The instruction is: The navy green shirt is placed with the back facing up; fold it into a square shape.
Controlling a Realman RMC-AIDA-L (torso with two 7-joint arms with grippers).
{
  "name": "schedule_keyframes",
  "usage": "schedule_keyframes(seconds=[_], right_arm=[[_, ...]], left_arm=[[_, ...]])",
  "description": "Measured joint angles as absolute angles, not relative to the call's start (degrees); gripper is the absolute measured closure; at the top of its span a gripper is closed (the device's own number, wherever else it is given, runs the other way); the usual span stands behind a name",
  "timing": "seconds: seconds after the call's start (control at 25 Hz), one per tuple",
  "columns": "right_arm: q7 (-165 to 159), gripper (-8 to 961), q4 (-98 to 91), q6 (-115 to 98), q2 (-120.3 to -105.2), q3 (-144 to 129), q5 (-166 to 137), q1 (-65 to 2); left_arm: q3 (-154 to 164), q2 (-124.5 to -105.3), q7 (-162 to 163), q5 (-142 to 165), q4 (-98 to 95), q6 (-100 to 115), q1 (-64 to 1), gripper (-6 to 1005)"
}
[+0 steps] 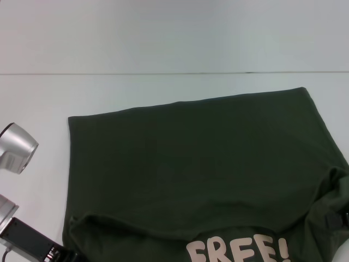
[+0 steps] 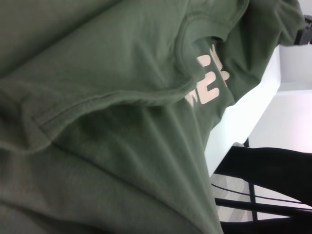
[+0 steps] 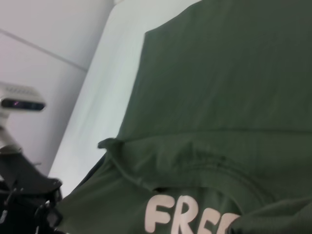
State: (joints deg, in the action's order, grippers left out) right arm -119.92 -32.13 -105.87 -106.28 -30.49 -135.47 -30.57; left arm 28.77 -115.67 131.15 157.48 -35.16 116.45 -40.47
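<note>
- Plainly, one shirt (image 1: 196, 169) lies on one white table (image 1: 163, 90), filling the middle and right of the head view.
- Its near part is lifted and turned over toward the far side, so a pale print reading "FREE!" (image 1: 240, 250) shows on the flap at the near edge.
- One print only; the rest of the cloth is plain dark green.
- Left gripper (image 1: 64, 254): at the shirt's near-left corner, mostly cut off by the picture's edge. Its fingers are nearly closed, most likely on cloth; the left wrist view is nearly all fabric.
- Right gripper (image 1: 339, 219): at the near-right corner, sunk in bunched cloth with only a black bit showing. It is nearly closed too, most likely on cloth.
- Edges: the far hem runs straight, slanting up to the right; the left side is straight; the right side runs out toward the picture's edge.
- Room: bare table lies beyond the far hem and along the left side.
- Beyond the table's near side, the left wrist view shows dark frame bars (image 2: 263, 180).
</note>
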Motion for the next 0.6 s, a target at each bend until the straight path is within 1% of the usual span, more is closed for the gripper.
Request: schedule_keyframes(seconds=[0.12, 0.36, 0.6], right_arm=[[-119.73, 923, -32.41, -105.72, -106.57, -30.28, -135.48, -30.37], [-120.39, 922, -32.02, -102.57, -106.25, -24.95, -134.97, -31.21], [-121.52, 922, -31.91, -98.58, -106.29, -15.96, -133.55, -32.36]], left_arm=[[27.76, -115.33, 131.05, 157.21, -35.22, 116.47, -40.68, 969], [19.21, -113.63, 130.54, 156.72, -34.98, 115.05, -42.18, 969], [13.55, -112.84, 131.13, 155.23, -34.55, 109.49, -42.54, 970]])
